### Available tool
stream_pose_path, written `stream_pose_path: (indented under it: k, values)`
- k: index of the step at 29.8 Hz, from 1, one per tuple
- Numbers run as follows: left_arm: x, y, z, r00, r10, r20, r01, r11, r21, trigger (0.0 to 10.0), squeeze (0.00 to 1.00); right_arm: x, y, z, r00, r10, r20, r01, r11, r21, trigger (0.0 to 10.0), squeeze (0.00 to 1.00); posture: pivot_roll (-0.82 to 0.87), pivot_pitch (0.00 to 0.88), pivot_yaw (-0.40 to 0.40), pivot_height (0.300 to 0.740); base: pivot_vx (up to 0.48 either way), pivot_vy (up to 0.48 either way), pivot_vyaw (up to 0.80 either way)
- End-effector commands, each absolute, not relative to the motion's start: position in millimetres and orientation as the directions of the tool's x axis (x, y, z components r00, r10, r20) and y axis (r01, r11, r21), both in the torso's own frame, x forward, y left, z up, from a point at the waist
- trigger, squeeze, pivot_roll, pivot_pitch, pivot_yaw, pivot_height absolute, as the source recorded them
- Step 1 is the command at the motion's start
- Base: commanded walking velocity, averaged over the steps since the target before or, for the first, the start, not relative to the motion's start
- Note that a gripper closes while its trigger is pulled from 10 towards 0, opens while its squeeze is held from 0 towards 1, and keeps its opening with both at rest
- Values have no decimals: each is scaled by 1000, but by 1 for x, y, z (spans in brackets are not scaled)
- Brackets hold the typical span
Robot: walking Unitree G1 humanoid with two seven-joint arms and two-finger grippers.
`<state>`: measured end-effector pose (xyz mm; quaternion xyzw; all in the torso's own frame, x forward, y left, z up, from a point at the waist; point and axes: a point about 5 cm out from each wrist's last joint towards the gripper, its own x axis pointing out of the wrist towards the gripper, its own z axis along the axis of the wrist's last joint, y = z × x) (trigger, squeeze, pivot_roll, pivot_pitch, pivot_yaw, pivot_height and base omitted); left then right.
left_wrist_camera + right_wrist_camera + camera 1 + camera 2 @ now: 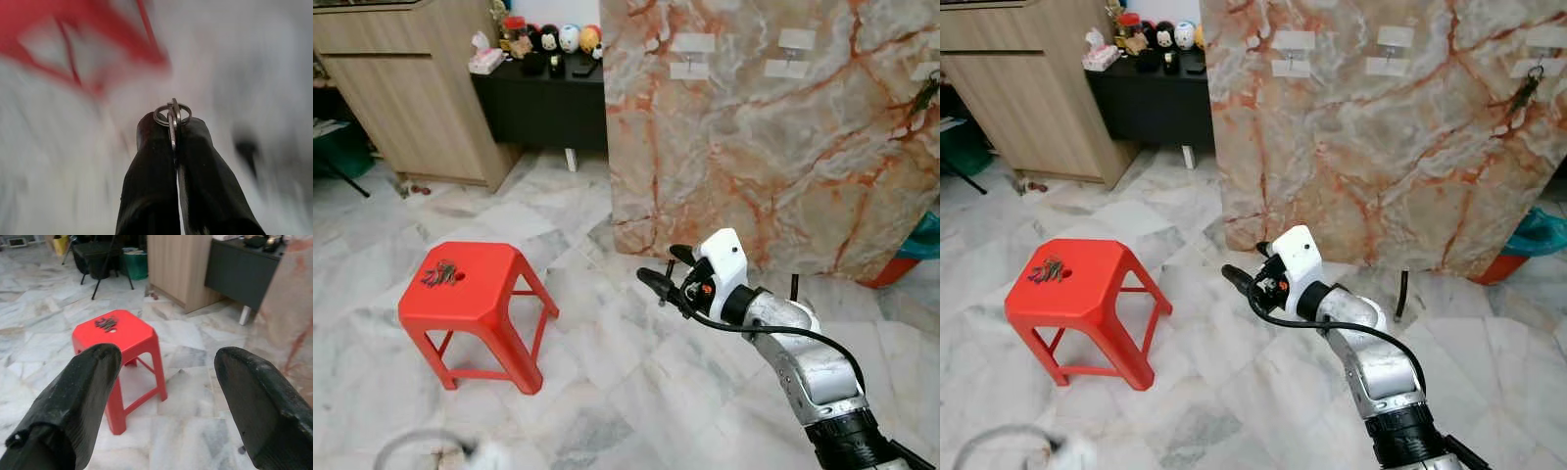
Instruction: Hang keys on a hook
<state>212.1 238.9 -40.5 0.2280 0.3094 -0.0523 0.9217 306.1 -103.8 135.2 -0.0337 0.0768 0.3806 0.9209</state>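
On the red stool, beside the hole in its seat, lay a small dark bunch of keys. The stool stood on the pale marble floor, well to the robot's left of the big marble slab that leaned upright behind it. Several clear adhesive hooks were stuck high on the slab, and from the one farthest from the stool a dark key bunch already hung.

Between the stool and the slab, the right gripper was held out above the floor on its silver arm, with its two black fingers spread wide apart and nothing between them. They pointed toward the stool, which showed between them in the right wrist view with the keys on its seat.

Beside the stool's red legs, blurred in the left wrist view, the left gripper had its two fingers pressed together on a silver key ring. The ring stuck out past the fingertips, and a thin metal piece ran down between them.

Behind the stool stood a light wooden cabinet. Next to it, a low black sideboard carried small figurines and a tissue box.
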Motion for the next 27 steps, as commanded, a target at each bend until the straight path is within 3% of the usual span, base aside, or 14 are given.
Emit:
stream_pose_path:
  k: [1,2,6,9,12,18,27]
  values:
    - [232,232,-15,896,-18,-443,204,904,376,10000,0,303,-102,132,694,697,-182,-709,705,-9,10000,0,99,39,19,740,0,0,0]
    - [232,232,-15,896,-18,-443,204,904,376,10000,0,303,-102,132,694,697,-182,-709,705,-9,10000,0,99,39,19,740,0,0,0]
    - [264,199,36,952,-220,-211,268,935,232,10000,0,304,-103,135,700,695,-163,-705,709,-4,10000,0,98,39,21,740,0,0,0]
    - [282,178,81,939,-341,-40,343,926,159,10000,0,307,-110,139,711,686,-156,-696,718,-13,10000,0,101,64,23,740,0,0,0]
    - [288,170,107,920,-391,42,382,914,137,10000,0,308,-117,139,723,672,-160,-683,730,-22,10000,0,106,71,22,740,0,0,0]
    - [290,157,147,851,-515,108,497,854,153,10000,0,308,-131,144,746,651,-140,-660,751,-24,10000,0,103,88,28,740,0,0,0]
    - [283,135,169,742,-663,100,650,747,138,10000,0,305,-139,148,727,679,-103,-684,730,-13,10000,0,102,103,35,740,0,0,0]
